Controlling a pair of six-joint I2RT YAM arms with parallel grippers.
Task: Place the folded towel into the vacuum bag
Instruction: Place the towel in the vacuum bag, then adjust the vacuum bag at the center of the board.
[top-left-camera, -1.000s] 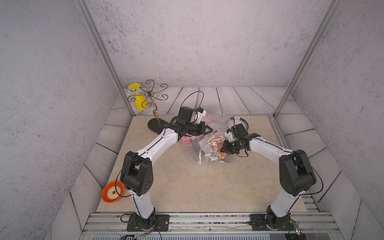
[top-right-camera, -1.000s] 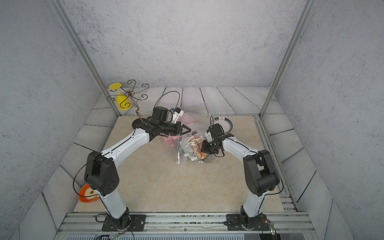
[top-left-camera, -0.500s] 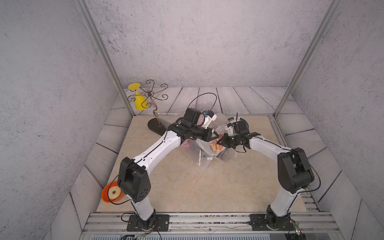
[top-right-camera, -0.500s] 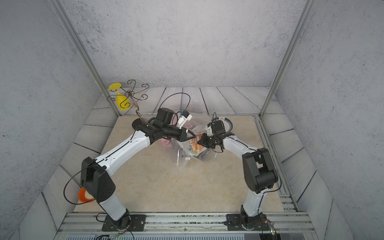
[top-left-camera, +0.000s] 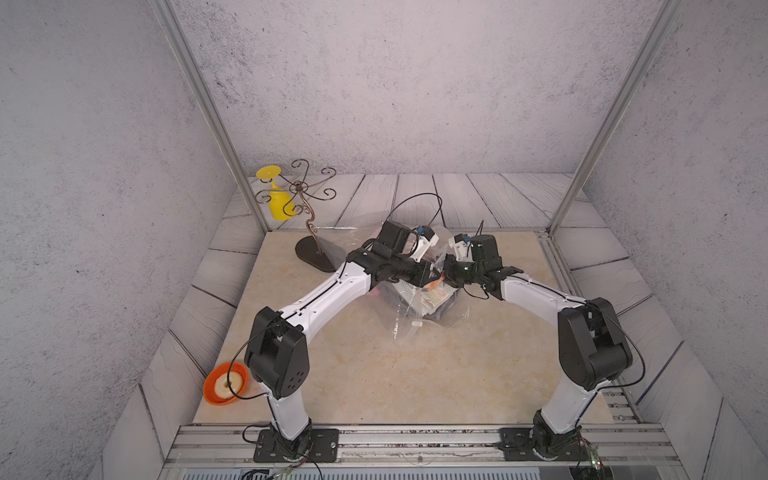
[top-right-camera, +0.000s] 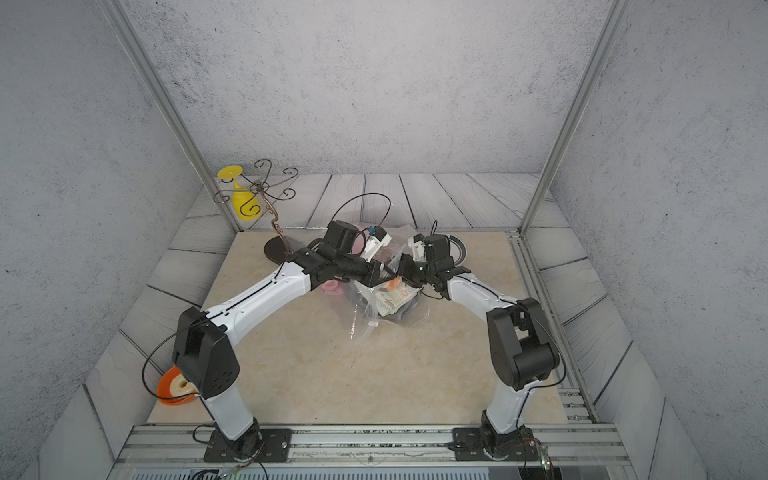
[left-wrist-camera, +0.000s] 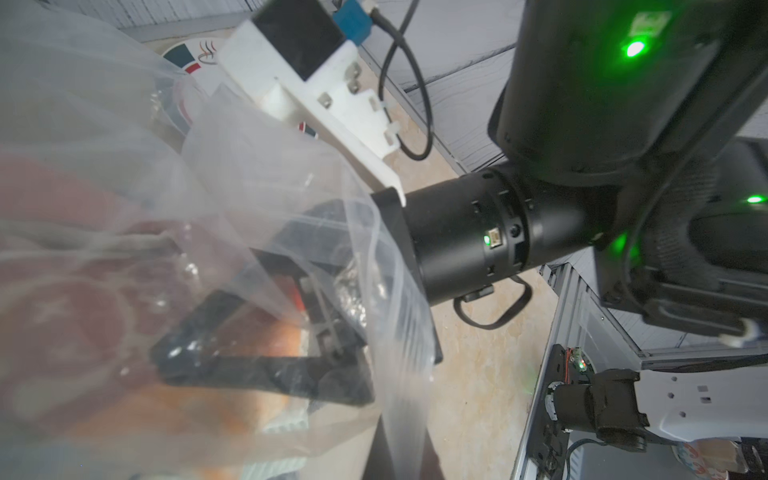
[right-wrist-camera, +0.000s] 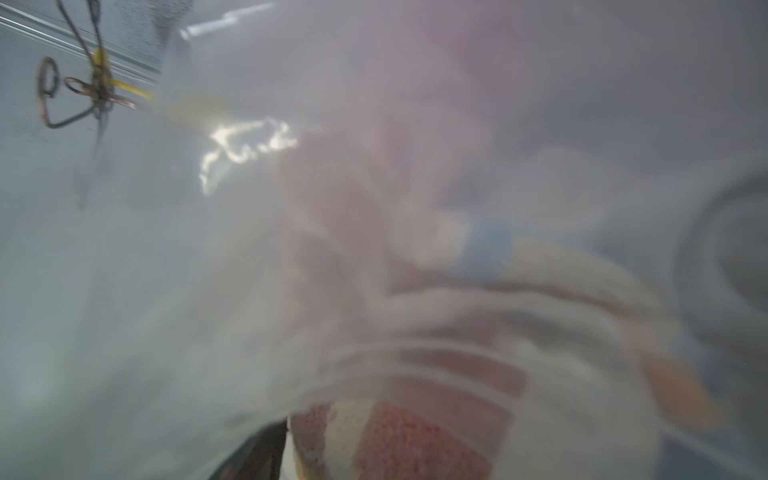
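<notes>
The vacuum bag (top-left-camera: 409, 322) (top-right-camera: 368, 328), clear and crinkled, lies mid-table with its mouth lifted between the two arms. The folded towel (top-left-camera: 432, 297) (top-right-camera: 392, 300), patterned cream, red and orange, sits inside it. My left gripper (top-left-camera: 424, 274) (left-wrist-camera: 401, 457) is shut on a strip of the bag's edge (left-wrist-camera: 399, 374). My right gripper (top-left-camera: 451, 271) (top-right-camera: 405, 272) reaches into the mouth. In the left wrist view its jaws stand apart behind the plastic, over the orange cloth (left-wrist-camera: 257, 332). The right wrist view is fogged by plastic. It shows the towel (right-wrist-camera: 399, 436) beside one dark finger (right-wrist-camera: 257, 455).
A wire stand (top-left-camera: 309, 232) holding a yellow glass (top-left-camera: 279, 205) is at the back left. An orange bowl (top-left-camera: 225, 382) sits by the left arm's base. A pink cloth (top-right-camera: 332, 286) lies under the left forearm. A round plate (top-right-camera: 460, 251) lies behind the right wrist.
The left gripper has carried the bag's edge to the right. The right gripper pushed the towel into the mouth, and its jaws have just spread apart.
</notes>
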